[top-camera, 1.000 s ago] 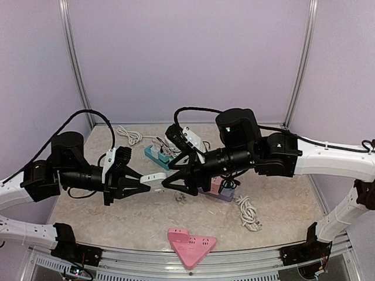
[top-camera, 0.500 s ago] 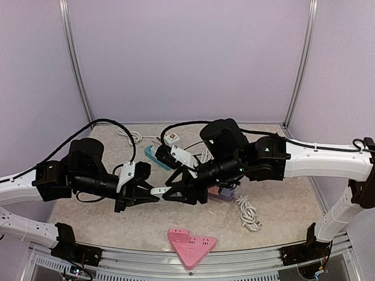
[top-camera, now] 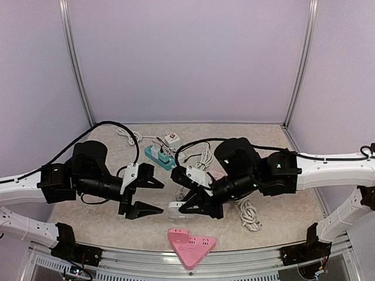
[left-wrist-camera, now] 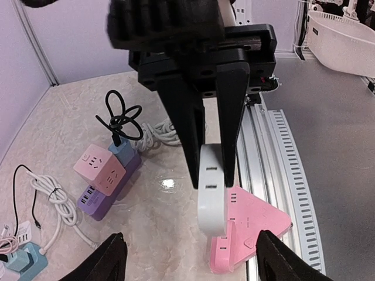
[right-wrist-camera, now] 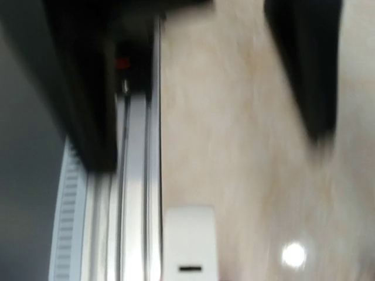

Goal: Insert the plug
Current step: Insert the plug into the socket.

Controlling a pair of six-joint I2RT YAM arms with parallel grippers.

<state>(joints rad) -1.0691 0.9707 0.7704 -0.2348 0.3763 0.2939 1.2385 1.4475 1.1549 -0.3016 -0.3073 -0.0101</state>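
Note:
The plug (top-camera: 177,209) is a white rounded block with slot openings on its face. My right gripper (top-camera: 186,208) is shut on it and holds it high over the table. In the left wrist view the right gripper's black fingers (left-wrist-camera: 231,111) clamp the plug (left-wrist-camera: 211,196) from both sides, in front of the pink triangular power strip (left-wrist-camera: 252,225). My left gripper (top-camera: 153,196) is open, its jaws spread wide, just left of the plug and apart from it. The right wrist view is blurred, with the plug (right-wrist-camera: 188,246) at its bottom edge.
The pink triangular power strip (top-camera: 190,244) lies by the near metal rail (top-camera: 234,266). A pink and purple cube socket stack (left-wrist-camera: 102,178) sits behind the right gripper. A teal socket block (top-camera: 159,155) and white cables (top-camera: 130,136) lie at the back; a cable coil (top-camera: 249,213) lies right.
My left gripper has opened and let go of the plug. The right gripper has shut on it and carried it down toward the near edge.

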